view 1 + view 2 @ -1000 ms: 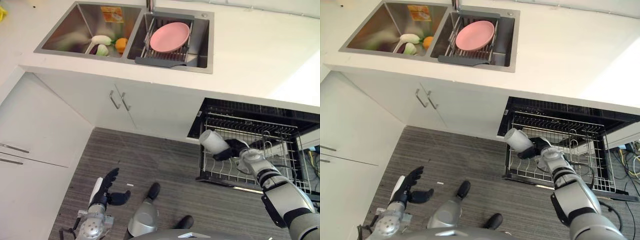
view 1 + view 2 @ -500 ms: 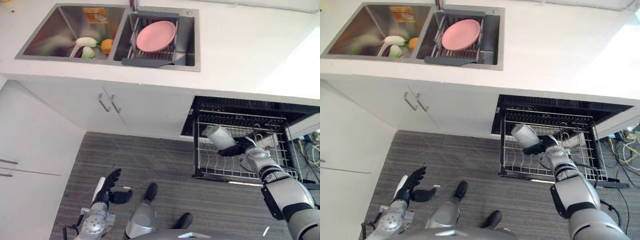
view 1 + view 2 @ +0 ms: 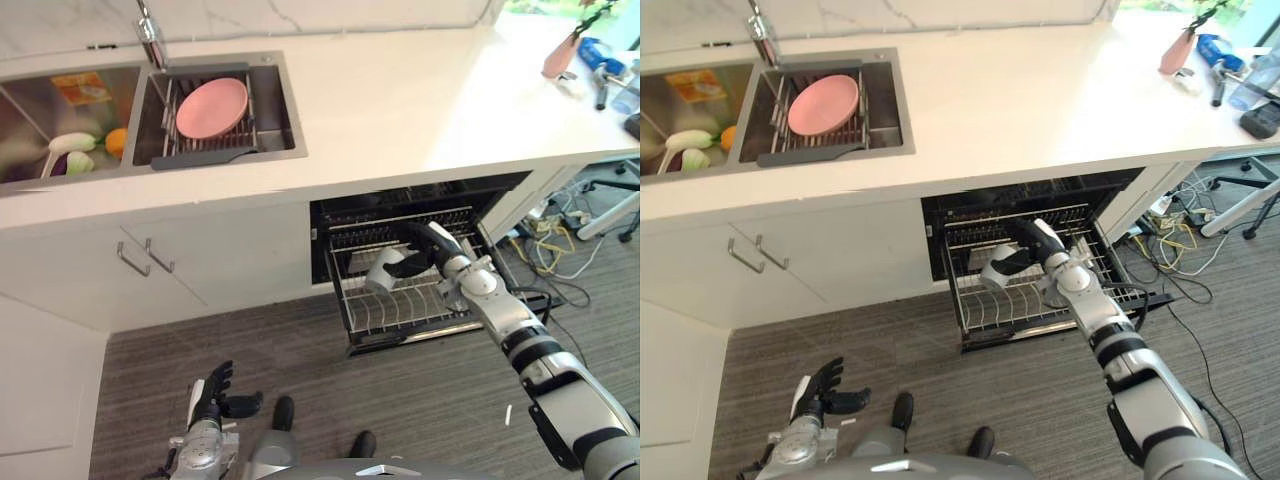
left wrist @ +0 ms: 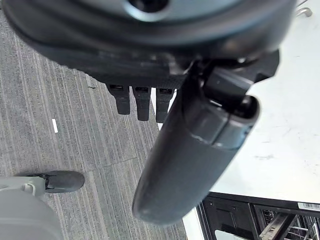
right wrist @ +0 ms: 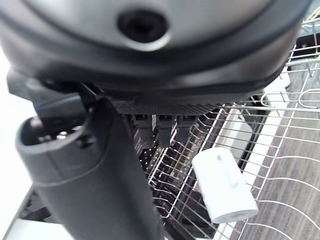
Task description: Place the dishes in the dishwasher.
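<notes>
Now the right hand point(image 3: 432, 252) is out over the pulled-out dishwasher rack point(image 3: 400, 305), fingers straight and relaxed, nothing pinched between them. The white cup point(image 3: 382, 275) sits just past the fingertips at the rack's left side, and in the right wrist view the cup point(image 5: 224, 185) lies on its side on the wires, apart from the fingers point(image 5: 162, 127) — a judgement, but it looks released, not held. Lying across the tines like that it may roll; upright between the prongs would hold it better.

Up on the counter, the pink plate point(image 3: 212, 106) leans in the wire drainer set in the sink's right basin point(image 3: 280, 110), near the basin's front edge, propped so it drains and easy to lift by its rim. That one is not yet loaded, so the job is partly done by my reading.

Low down, the left hand point(image 3: 212, 398) hangs over the floor with its fingers loosely spread, idle, holding nothing.
</notes>
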Robot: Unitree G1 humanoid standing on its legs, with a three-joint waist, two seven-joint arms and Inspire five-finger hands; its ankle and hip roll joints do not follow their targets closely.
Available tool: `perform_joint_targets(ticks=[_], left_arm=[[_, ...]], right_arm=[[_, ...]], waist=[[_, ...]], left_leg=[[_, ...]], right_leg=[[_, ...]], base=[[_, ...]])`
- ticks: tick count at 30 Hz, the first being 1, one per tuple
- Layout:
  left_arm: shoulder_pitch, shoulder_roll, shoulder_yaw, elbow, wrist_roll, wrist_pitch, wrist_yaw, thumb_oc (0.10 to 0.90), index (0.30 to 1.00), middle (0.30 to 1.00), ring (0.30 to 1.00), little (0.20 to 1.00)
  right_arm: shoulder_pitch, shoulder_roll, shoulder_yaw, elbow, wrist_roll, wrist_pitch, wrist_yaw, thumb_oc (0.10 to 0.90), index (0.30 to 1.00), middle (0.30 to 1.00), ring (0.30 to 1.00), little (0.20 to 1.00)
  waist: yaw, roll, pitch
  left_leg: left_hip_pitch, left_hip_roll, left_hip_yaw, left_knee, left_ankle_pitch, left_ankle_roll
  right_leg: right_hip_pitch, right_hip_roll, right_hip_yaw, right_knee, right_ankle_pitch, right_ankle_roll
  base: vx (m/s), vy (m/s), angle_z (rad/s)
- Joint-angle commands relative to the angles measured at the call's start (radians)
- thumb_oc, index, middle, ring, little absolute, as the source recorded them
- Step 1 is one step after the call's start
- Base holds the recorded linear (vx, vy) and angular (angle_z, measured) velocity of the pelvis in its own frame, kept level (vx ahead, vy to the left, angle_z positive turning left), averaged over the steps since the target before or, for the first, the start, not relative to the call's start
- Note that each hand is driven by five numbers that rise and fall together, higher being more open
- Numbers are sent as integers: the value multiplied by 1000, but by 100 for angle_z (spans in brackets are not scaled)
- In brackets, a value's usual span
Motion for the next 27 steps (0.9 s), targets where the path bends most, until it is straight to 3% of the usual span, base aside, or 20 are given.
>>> perform_joint_targets(ticks=[1, 4, 6, 7, 9, 10, 14, 17, 19, 21, 22, 23, 24, 26, 27], left_arm=[[-31, 21, 8, 70, -3, -29, 56, 800, 900, 900, 900, 900], [-55, -46, 86, 187, -133, -33, 75, 800, 900, 900, 900, 900], [-69, -84, 125, 242, -208, -43, 105, 800, 900, 900, 900, 900], [-73, -93, 117, 260, -200, -46, 108, 800, 900, 900, 900, 900], [-70, -94, 83, 277, -142, -57, 131, 800, 900, 900, 900, 900], [-68, -93, 61, 280, -102, -58, 134, 800, 900, 900, 900, 900], [-79, -114, 109, 357, -154, -77, 140, 800, 900, 900, 900, 900], [-76, -113, 146, 376, -210, -84, 129, 800, 900, 900, 900, 900], [-59, -89, 141, 336, -229, -88, 97, 800, 900, 900, 900, 900], [-63, -77, 127, 323, -224, -86, 89, 800, 900, 900, 900, 900], [-76, -84, 116, 312, -219, -88, 90, 800, 900, 900, 900, 900], [-90, -93, 121, 322, -217, -86, 98, 800, 900, 900, 900, 900], [-92, -94, 121, 322, -217, -86, 98, 800, 900, 900, 900, 900], [-123, -111, 160, 396, -188, -56, 105, 800, 900, 900, 900, 900], [-135, -112, 171, 434, -165, -46, 95, 800, 900, 900, 900, 900]], right_arm=[[84, -5, -109, -244, 107, -100, -88, 800, 900, 900, 900, 900], [259, 99, -191, -563, 255, -216, -86, 800, 900, 900, 900, 900], [310, 96, -179, -756, 264, -305, -73, 800, 900, 900, 900, 900], [324, 94, -174, -826, 261, -325, -74, 800, 900, 900, 900, 900], [330, 92, -180, -941, 200, -464, -98, 800, 900, 900, 900, 900], [329, 77, -168, -977, 179, -489, -93, 800, 900, 900, 900, 900], [306, 58, -150, -1037, 133, -566, -121, 800, 900, 900, 900, 900], [268, 62, -135, -1057, 117, -586, -147, 800, 900, 900, 900, 900], [186, 46, -119, -1071, 56, -578, -196, 800, 900, 900, 900, 900], [160, 26, -126, -1074, 40, -578, -209, 800, 900, 900, 900, 900], [125, -13, -147, -1073, 3, -572, -236, 800, 900, 900, 900, 900], [112, -18, -153, -1070, -2, -572, -248, 800, 900, 900, 900, 900], [110, -18, -152, -1070, -2, -572, -249, 800, 900, 900, 900, 900], [116, -2, -186, -1078, -29, -581, -301, 800, 900, 900, 900, 900], [134, 16, -196, -1082, -31, -590, -312, 800, 900, 900, 900, 900]], waist=[[10, -46, -51], [-2, -33, -59], [-8, -24, -70], [-13, -19, -71], [-18, -8, -75], [-13, -4, -77], [0, 5, -79], [13, 9, -75], [39, 21, -42], [40, 25, -29], [25, 29, -29], [11, 30, -35], [9, 31, -37], [-36, 26, -53], [-43, 26, -57]], left_leg=[[4, 38, 49, 3, -30, -49], [13, 37, 50, 3, -36, -46], [10, 37, 52, 3, -34, -48], [11, 37, 54, 3, -35, -49], [12, 39, 52, 3, -35, -51], [13, 40, 47, 3, -34, -54], [3, 44, 26, 3, -19, -69], [-6, 43, 15, 3, -11, -74], [-48, 31, -1, 3, 23, -78], [-99, 17, -11, 21, 43, -79], [-138, 1, 45, 53, 36, -65], [-160, 15, 114, 73, 40, -55], [-167, 14, 112, 75, 41, -53], [-153, 111, 322, 35, 61, -63], [-143, 137, 370, 18, 64, -65]], right_leg=[[21, -107, 61, 5, -38, 115], [26, -107, 60, 5, -43, 116], [21, -108, 59, 5, -39, 116], [21, -107, 58, 5, -39, 115], [21, -105, 56, 5, -39, 114], [24, -103, 50, 5, -41, 113], [29, -97, 25, 5, -46, 110], [28, -96, 14, 5, -48, 109], [21, -98, -6, 5, -50, 104], [3, -107, -24, 5, -46, 100], [-5, -129, -66, 5, -49, 100], [-4, -138, -93, 5, -50, 100], [-8, -138, -95, 5, -47, 100], [14, -158, -139, 5, -55, 124], [20, -166, -149, 5, -46, 133]], base=[[16, -11, -5], [13, 2, -12], [11, 3, -10], [7, 0, -4], [0, 0, 0], [-10, -21, 5], [-10, -24, 3], [-19, -42, 18], [-132, -53, 30], [-168, 0, 72], [-90, 61, 135], [-91, 60, 185], [1, 84, 190], [148, 224, 152], [272, 394, 109]])
